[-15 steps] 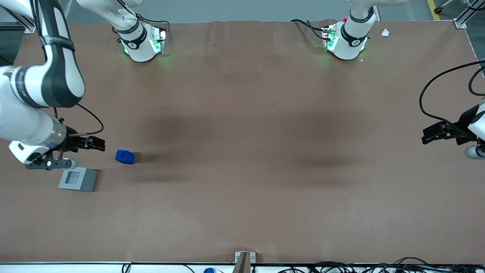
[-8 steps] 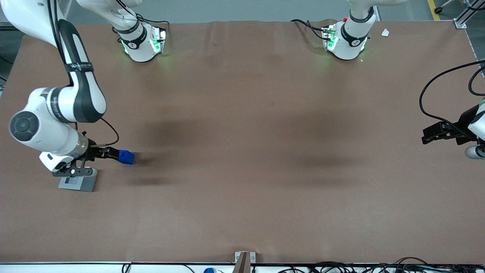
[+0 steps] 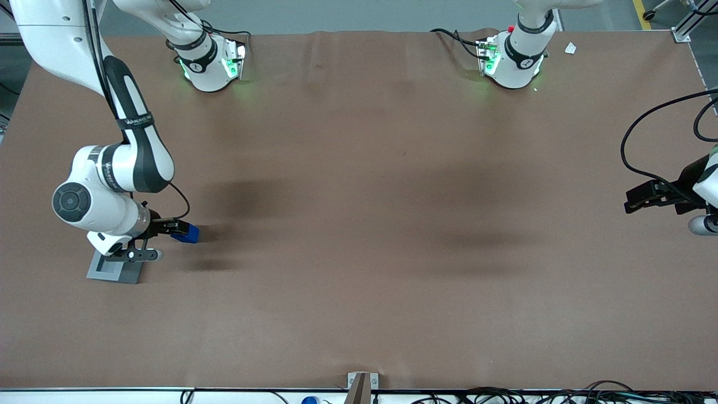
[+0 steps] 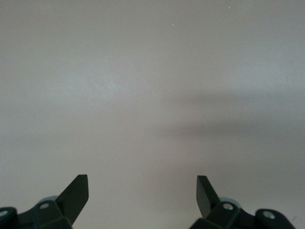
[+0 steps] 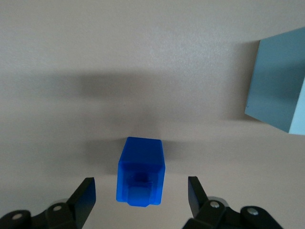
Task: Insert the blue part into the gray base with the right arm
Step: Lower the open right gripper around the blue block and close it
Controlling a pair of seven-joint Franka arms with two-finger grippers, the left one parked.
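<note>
A big brown table [image 3: 359, 224] fills the room. Gray floor [image 3: 348, 14] shows above its top edge, with a yellow line [image 3: 639, 11] on it. Black cables [image 3: 505, 395] lie along the table's near edge.

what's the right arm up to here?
The right arm is going for the blue part. Its gripper is open and low over the table, with its fingers still above the part and not yet closed on it. The gray base sits beside the part, slightly nearer the front camera, partly under the wrist, its recess with nothing in it as far as it shows. So: pre-grasp, nothing inserted yet.
</note>
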